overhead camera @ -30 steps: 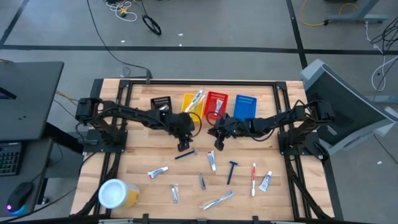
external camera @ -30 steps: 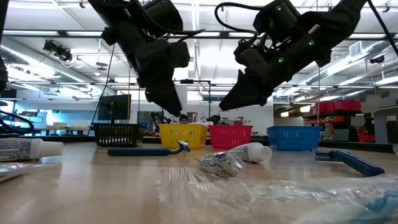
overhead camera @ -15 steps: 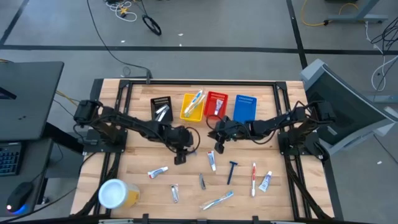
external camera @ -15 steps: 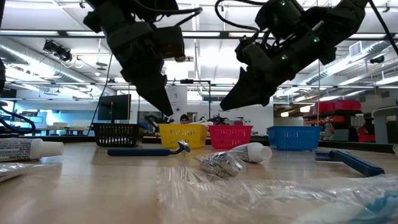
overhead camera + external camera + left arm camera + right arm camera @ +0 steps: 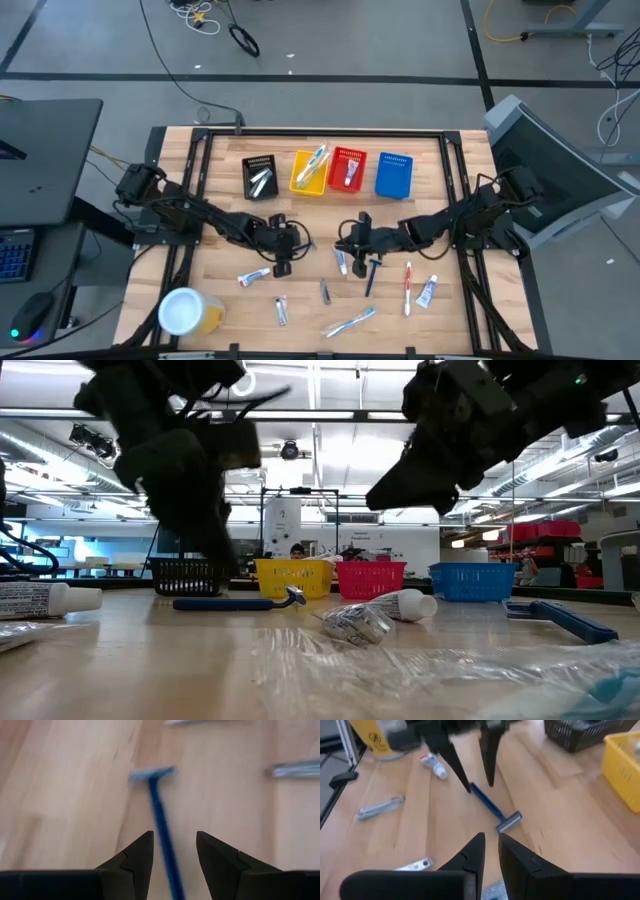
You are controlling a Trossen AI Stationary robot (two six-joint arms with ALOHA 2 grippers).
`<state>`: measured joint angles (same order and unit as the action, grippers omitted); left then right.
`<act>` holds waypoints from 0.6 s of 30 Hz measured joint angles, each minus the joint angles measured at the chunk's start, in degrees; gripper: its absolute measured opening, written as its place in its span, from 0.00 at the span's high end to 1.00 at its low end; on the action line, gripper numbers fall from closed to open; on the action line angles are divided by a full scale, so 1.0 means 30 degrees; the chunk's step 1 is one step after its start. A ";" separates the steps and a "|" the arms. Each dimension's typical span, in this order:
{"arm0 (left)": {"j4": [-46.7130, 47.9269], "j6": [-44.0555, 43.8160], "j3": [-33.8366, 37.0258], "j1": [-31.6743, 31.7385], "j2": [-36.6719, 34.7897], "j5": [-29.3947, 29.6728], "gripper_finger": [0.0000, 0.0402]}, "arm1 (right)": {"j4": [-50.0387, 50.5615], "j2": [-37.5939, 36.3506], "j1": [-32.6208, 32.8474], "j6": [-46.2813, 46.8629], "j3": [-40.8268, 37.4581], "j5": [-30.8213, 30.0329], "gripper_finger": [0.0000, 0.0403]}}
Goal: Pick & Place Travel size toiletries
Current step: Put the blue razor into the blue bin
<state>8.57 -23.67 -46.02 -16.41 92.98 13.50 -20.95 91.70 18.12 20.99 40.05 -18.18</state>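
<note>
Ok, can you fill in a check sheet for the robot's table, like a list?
Surface: light wooden table.
Job's things: blue-handled plastic razor under the left gripper; small white tubes, slim toothbrushes and silvery packets lie loose; some sit in the row of small plastic baskets.
Clutter: yellow tub with white lid near the table's left edge.
Grippers: left gripper, jaws open astride the razor's handle; right gripper hovers close by, holding nothing.
Cables: black cables on the floor beyond the table.
Surroundings: dark desk, grey monitor.
</note>
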 joint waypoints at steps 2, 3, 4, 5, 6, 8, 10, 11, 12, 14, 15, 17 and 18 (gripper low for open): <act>-0.0987 -0.0692 0.0702 -0.0053 0.0003 0.0116 0.61 | -0.0370 0.0000 0.0400 0.0057 0.0000 -0.0920 0.84; -0.1586 -0.0996 0.1034 -0.0057 0.0003 0.0090 0.61 | -0.0448 0.0000 0.0552 0.0058 0.0000 -0.1307 0.84; -0.2135 -0.1132 0.1388 -0.0057 0.0003 0.0033 0.61 | -0.0467 0.0000 0.0676 0.0067 0.0000 -0.1659 0.84; -0.2568 -0.1239 0.1749 -0.0057 0.0003 -0.0015 0.61 | -0.0473 0.0000 0.0765 0.0181 0.0000 -0.1989 0.84; -0.3046 -0.1334 0.2114 -0.0057 0.0003 -0.0021 0.61 | -0.0518 0.0000 0.0818 0.0297 0.0000 -0.2284 0.84; -0.4072 -0.1324 0.2790 -0.0057 0.0003 0.0007 0.61 | -0.0532 0.0000 0.0871 0.0358 0.0000 -0.2586 0.84; -0.4663 -0.1254 0.3323 -0.0057 0.0003 0.0006 0.62 | -0.0528 0.0000 0.0865 0.0354 0.0000 -0.2597 0.84; -0.4770 -0.1246 0.3552 -0.0057 0.0003 0.0018 0.63 | -0.0532 0.0000 0.0864 0.0354 0.0000 -0.2598 0.84; -0.5012 -0.1219 0.3790 -0.0057 -0.0002 0.0074 0.64 | -0.0525 0.0000 0.0864 0.0351 0.0000 -0.2591 0.84; -0.5473 -0.1169 0.4151 -0.0072 -0.0011 0.0303 0.68 | -0.0529 0.0000 0.0849 0.0269 0.0000 -0.2595 0.84; -0.5533 -0.1157 0.4224 -0.0072 -0.0029 0.0352 0.70 | -0.0525 0.0000 0.0839 0.0260 0.0000 -0.2591 0.84; -0.5519 -0.1157 0.4254 -0.0057 -0.0033 0.0385 0.75 | -0.0525 0.0000 0.0837 0.0228 0.0000 -0.2591 0.84; -0.5530 -0.1157 0.4264 -0.0057 -0.0033 0.0411 0.78 | -0.0525 0.0000 0.0837 0.0204 0.0000 -0.2591 0.84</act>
<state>-8.02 -27.14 -33.23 -16.58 92.88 14.73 -22.52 91.70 20.63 21.60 40.05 -25.96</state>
